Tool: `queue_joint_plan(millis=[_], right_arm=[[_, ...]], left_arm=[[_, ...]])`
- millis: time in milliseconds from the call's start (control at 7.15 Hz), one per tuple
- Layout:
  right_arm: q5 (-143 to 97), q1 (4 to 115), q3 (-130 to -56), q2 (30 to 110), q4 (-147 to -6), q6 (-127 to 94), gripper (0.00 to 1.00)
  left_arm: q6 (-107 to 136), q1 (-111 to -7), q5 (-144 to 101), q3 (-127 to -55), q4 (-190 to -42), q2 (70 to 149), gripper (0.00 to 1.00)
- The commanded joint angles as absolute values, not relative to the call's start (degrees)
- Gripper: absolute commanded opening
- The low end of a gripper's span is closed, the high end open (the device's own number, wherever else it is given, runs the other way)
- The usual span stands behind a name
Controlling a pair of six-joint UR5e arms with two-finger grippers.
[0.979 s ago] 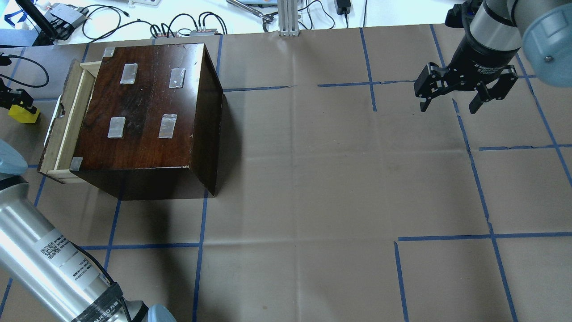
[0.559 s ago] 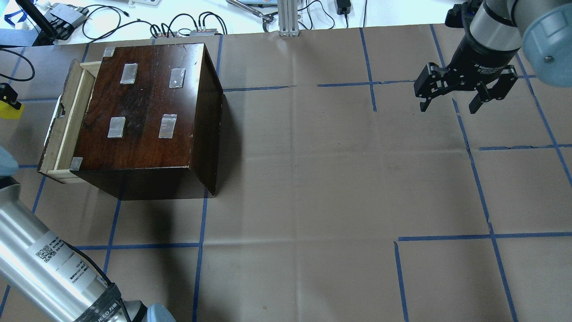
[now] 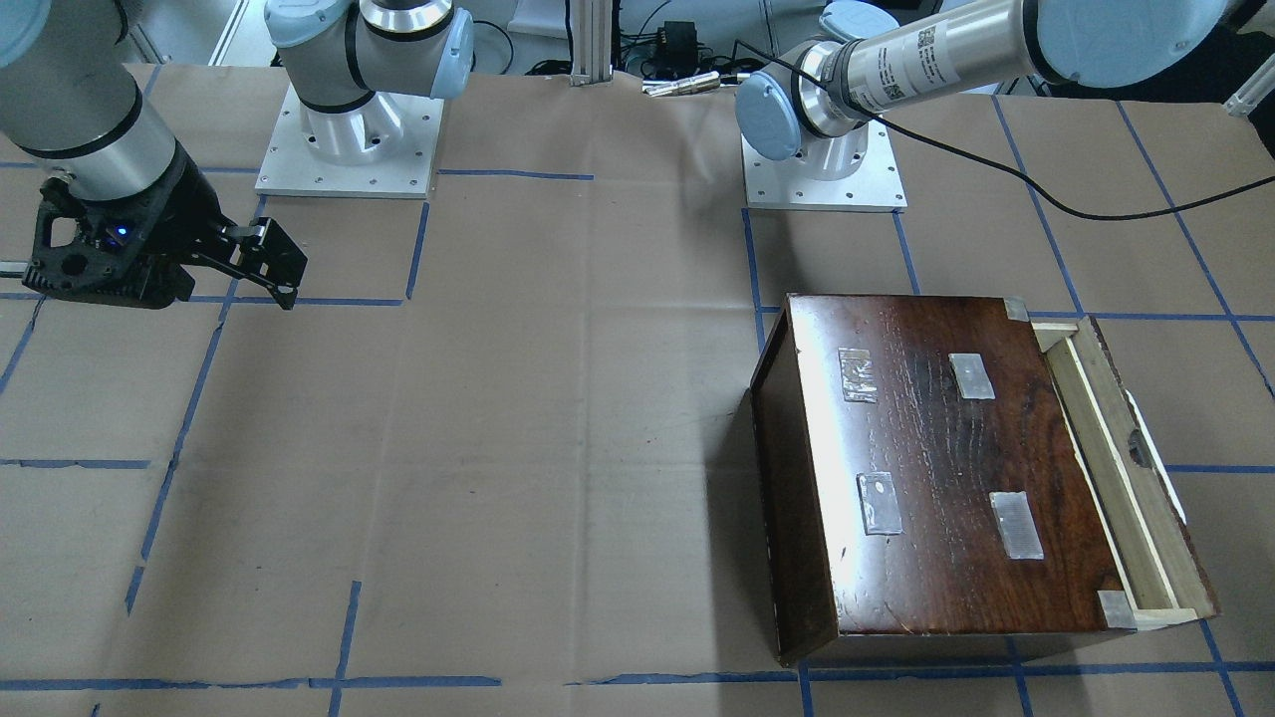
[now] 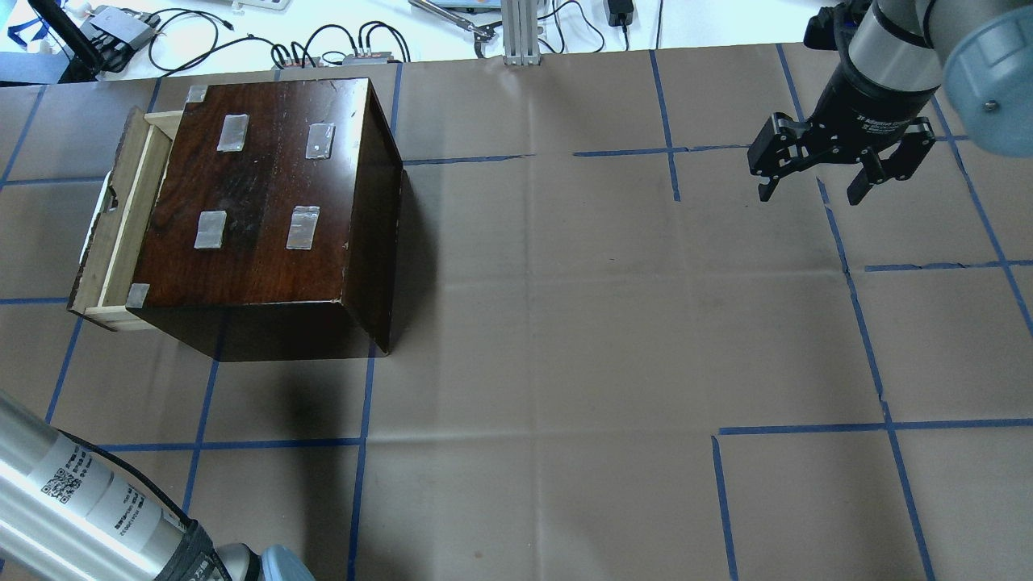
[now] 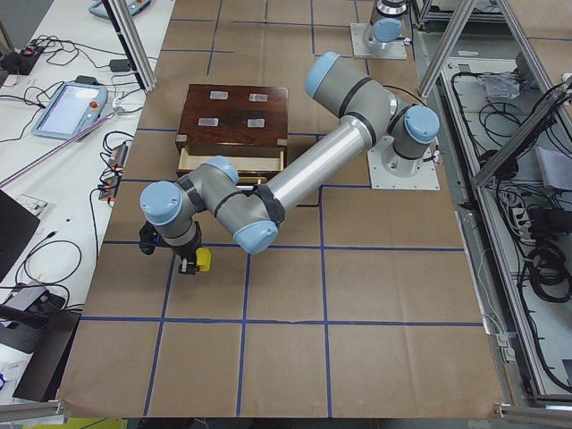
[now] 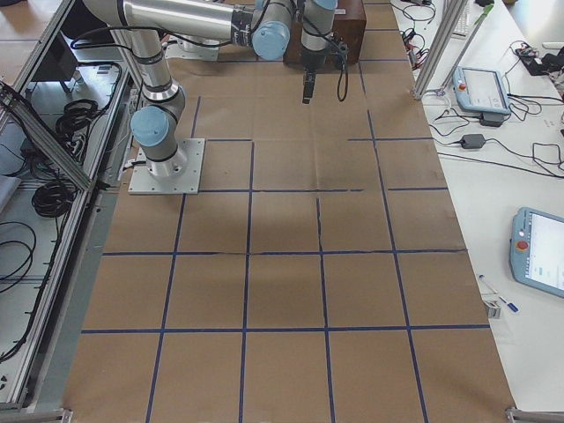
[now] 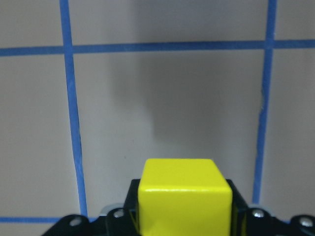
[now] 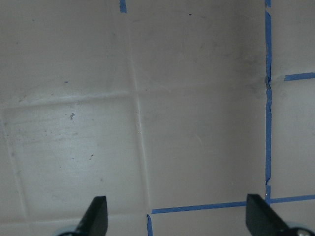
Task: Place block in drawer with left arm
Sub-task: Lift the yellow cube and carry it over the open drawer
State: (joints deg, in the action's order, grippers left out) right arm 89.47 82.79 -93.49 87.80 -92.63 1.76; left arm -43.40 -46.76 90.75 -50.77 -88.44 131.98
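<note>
— How far along are you?

— Front view: the drawer (image 3: pixel 1116 448) stands pulled out at the wooden box's (image 3: pixel 946 468) 3 o'clock side, and its exposed strip shows nothing inside. Overhead: my right fingers (image 4: pixel 866 176) hang spread and idle, far off toward 3 o'clock.

— And the block?

— Left side view: the block (image 5: pixel 203 259) sits near 7 o'clock from the drawer, well apart. Left wrist view: my left fingers (image 7: pixel 133 199) clench it over the surface (image 7: pixel 172 98). I judge the carry and release are left.

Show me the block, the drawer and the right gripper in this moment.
block (image 7: pixel 184 194): left wrist view, on its yellow top face.
drawer (image 3: pixel 1111 458): front-facing view, on its open pale-wood tray.
right gripper (image 4: pixel 809 198): overhead view, midway between its open fingertips.
</note>
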Motion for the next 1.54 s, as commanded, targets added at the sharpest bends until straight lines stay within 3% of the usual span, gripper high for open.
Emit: queue_joint_plan(millis=[0, 559, 1399], right_arm=[[89.5, 82.8, -93.5, 87.8, -92.6, 1.8, 1.0], [89.5, 82.8, -93.5, 87.8, -92.6, 1.8, 1.0], [89.5, 82.8, -93.4, 87.8, -92.6, 1.8, 1.0]], left_arm=[[-42.9, -46.8, 90.7, -59.6, -88.2, 124.1, 0.25], [-33.8, -52.7, 90.2, -72.7, -88.0, 112.5, 0.25], [-22.4, -63.1, 89.9, -79.2, -86.9, 109.2, 0.25]])
